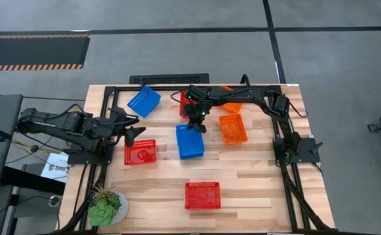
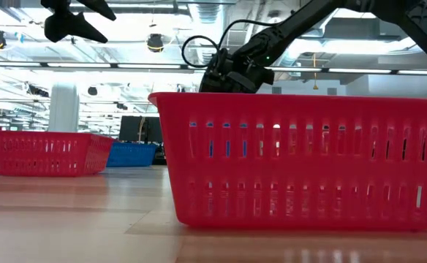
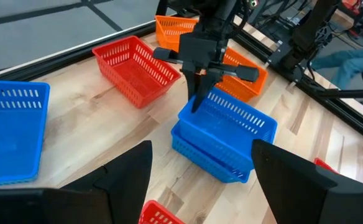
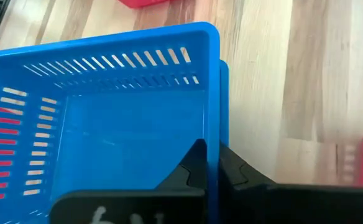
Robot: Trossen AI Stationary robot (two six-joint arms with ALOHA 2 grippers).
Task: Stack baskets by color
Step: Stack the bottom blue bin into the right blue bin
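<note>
Two blue baskets (image 1: 190,142) sit nested at the table's middle, the upper one (image 3: 228,121) inside the lower one (image 3: 206,155). My right gripper (image 1: 196,125) is shut on the upper one at its far end. A third blue basket (image 1: 143,101) lies at the far left. Red baskets lie at the left (image 1: 140,151), near the front edge (image 1: 202,195) and behind the right gripper (image 3: 135,68). Two orange baskets (image 1: 233,128) lie on the right. My left gripper (image 1: 133,134) hangs open above the left red basket, touching nothing. My right gripper holds the upper blue basket by the top rim of one wall (image 4: 212,134), near the basket's far end. One finger (image 4: 191,165) is inside the basket and one (image 4: 234,168) outside. The fingers slant down from the far side. The basket's bottom sits inside the lower blue basket (image 4: 225,87).
A green potted plant (image 1: 106,207) stands at the near left corner. A black frame (image 1: 285,156) runs along the table's edges, with the arm bases on it. Bare wood lies between the nested blue baskets and the near red basket (image 2: 301,157).
</note>
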